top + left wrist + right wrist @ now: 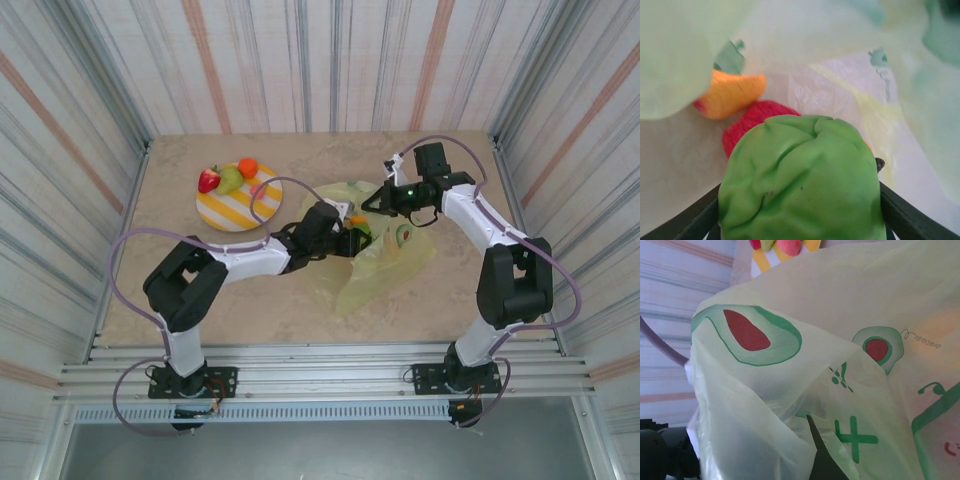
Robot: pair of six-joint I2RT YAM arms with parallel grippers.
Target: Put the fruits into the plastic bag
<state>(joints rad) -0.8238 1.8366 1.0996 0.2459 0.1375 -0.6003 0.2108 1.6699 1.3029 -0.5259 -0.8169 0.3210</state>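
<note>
Top view: my left pincer (352,232) reaches into the mouth of the plastic bag (385,262), which lies crumpled at bench (200,295) centre, at 4 o'clock from the striped plate (232,208).

Left pincer: parted about halfway and clamped on a green fruit (800,180). In my left wrist view its dark fingers (692,226) flank the fruit on both sides. Beyond it, inside the bag, a red piece (751,123) lies at 11 o'clock, touching the green fruit. An orange piece (731,93) is further on at 10 o'clock, against the red one.

Right pincer (378,203): fully closed, pinching the bag's rim at the bag's 12 o'clock edge. In the right wrist view the avocado-printed film drapes over one dark finger (821,456).

On the plate, along its 12 o'clock rim: strawberry (209,180), pear-like piece (231,180), orange round fruit (248,168), touching in a row.
</note>
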